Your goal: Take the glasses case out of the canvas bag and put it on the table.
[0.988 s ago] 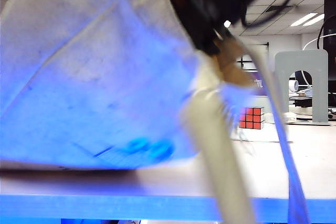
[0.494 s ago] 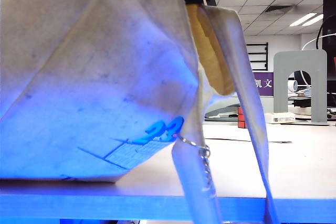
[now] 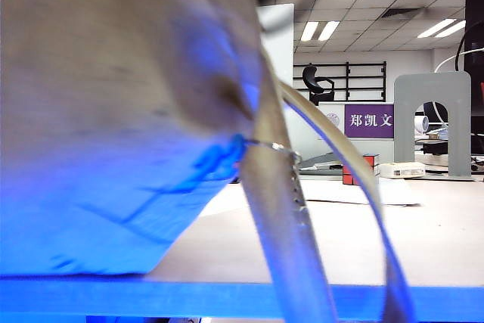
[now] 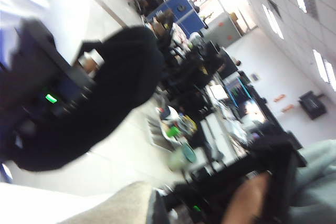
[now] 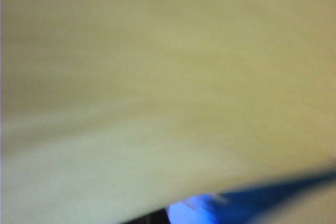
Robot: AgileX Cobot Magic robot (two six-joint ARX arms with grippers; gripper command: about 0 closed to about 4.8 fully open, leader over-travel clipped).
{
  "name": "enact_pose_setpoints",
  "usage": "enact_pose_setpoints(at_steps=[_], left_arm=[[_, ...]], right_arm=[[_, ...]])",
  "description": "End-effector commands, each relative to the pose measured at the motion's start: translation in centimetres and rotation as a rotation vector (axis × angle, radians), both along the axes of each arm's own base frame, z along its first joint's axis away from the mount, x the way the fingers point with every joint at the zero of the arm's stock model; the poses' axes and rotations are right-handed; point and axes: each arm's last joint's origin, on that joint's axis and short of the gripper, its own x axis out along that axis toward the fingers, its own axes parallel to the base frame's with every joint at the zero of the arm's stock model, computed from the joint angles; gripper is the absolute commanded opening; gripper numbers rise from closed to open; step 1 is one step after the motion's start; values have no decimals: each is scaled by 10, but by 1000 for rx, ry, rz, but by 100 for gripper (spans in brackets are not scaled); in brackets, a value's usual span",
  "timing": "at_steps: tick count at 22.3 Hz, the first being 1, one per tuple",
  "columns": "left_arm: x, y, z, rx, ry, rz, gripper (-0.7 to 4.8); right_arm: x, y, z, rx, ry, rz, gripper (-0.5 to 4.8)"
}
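The canvas bag (image 3: 113,111) filled the left of the exterior view, blurred, its lower part over the tabletop (image 3: 423,240) near the blue front edge; two straps (image 3: 283,240) hung across the front. A small chain (image 3: 296,179) dangled beside the bag's blue print. The glasses case appeared in no view. A puzzle cube (image 3: 361,169) stood well behind. The left gripper (image 4: 262,192), jaws closed, sat against grey-beige cloth. The right gripper, closed, was hidden; its camera saw only blurred cloth.
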Motion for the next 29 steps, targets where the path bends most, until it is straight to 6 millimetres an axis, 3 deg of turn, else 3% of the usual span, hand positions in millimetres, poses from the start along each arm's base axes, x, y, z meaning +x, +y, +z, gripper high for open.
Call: enact_pose_setpoints(at_steps=[1, 2, 3, 7, 11, 14, 16, 19, 21, 23, 25, 27, 28, 29], left_arm=[[36, 31, 6, -36, -38, 184, -3], [53, 47, 7, -39, -47, 232, -4], [61, 56, 7, -39, -49, 270, -4], [80, 78, 12, -87, -126, 383, -4], [90, 73, 41, -287, -221, 373, -4], [105, 62, 52, -276, -168, 269, -4], [94, 52, 60, -317, -203, 212, -4], [95, 50, 59, -311, -195, 191, -4], [101, 38, 54, -302, -179, 151, -4], [110, 31, 57, -327, -169, 127, -4], [119, 25, 60, -316, -144, 94, -4], [118, 12, 64, -319, -162, 29, -4], [117, 7, 65, -320, -163, 8, -4], [115, 1, 67, -321, -155, -16, -4]], right_arm=[[-42, 8, 15, -26, -55, 92, -5], [-57, 8, 21, -49, -107, 108, -5], [-61, 5, 24, -62, -126, 91, -5], [-58, -10, 31, -131, -185, 39, -5], [-56, -7, 27, -150, -238, 52, -5], [-48, 10, 6, -179, -238, 73, -5], [-44, 19, -12, -226, -216, 79, -5], [-37, 33, -24, -192, -237, 78, -5], [-26, 55, -30, -230, -252, 77, -5], [-3, 65, -31, -316, -308, 4, -5], [40, 54, -17, -313, -336, -147, -5], [113, 11, 24, -243, -323, -345, -5], [133, -7, 37, -221, -319, -410, -5], [161, -40, 58, -219, -317, -515, -5]])
